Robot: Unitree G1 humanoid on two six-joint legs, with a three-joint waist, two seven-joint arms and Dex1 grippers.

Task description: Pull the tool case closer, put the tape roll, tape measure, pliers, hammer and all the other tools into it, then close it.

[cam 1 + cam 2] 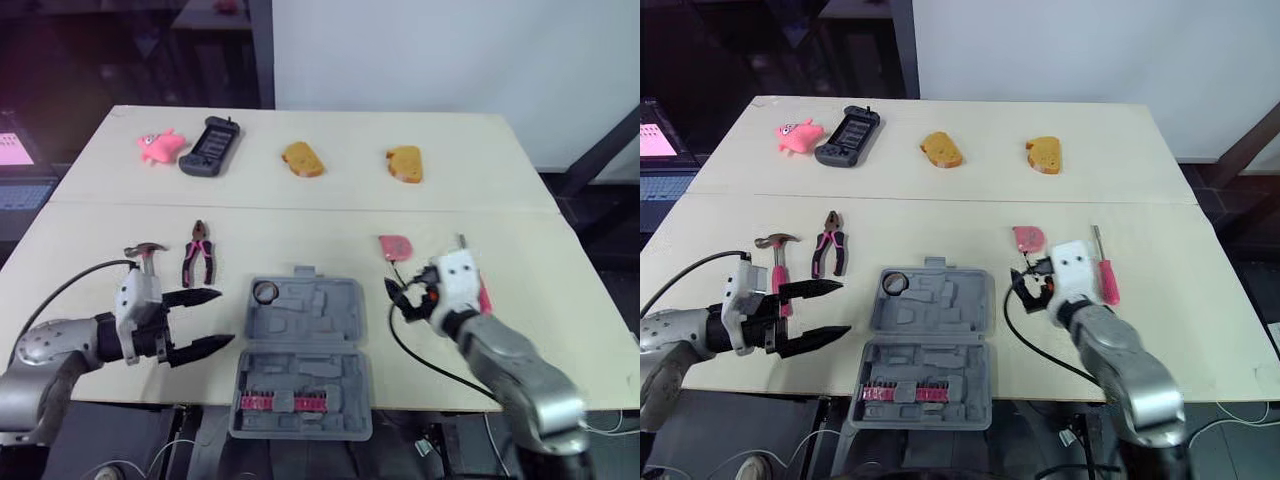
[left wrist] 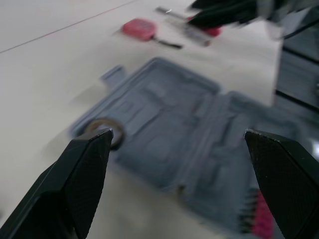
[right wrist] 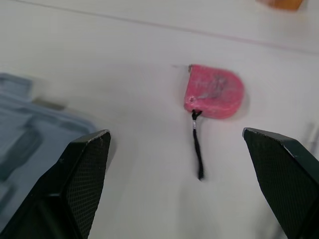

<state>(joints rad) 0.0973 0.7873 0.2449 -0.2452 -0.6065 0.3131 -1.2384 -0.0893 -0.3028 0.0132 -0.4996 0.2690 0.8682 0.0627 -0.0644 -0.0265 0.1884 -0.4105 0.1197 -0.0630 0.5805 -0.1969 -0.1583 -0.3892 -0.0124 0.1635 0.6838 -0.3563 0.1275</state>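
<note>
Tool case [image 1: 300,350] lies open at lower centre, tape roll [image 1: 265,292] in its upper-left corner, between two wide-spread grippers — left gripper [image 1: 224,317] beside its left edge, right gripper [image 1: 396,299] just below the pink tape measure [image 1: 394,246] — with pliers [image 1: 198,252] and hammer [image 1: 148,258] further upper left.

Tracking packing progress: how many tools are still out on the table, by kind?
Hammer: 1
Pliers: 1
Tape measure: 1
Screwdriver: 2
Total out: 5. The tape roll already lies in the open tool case.
</note>
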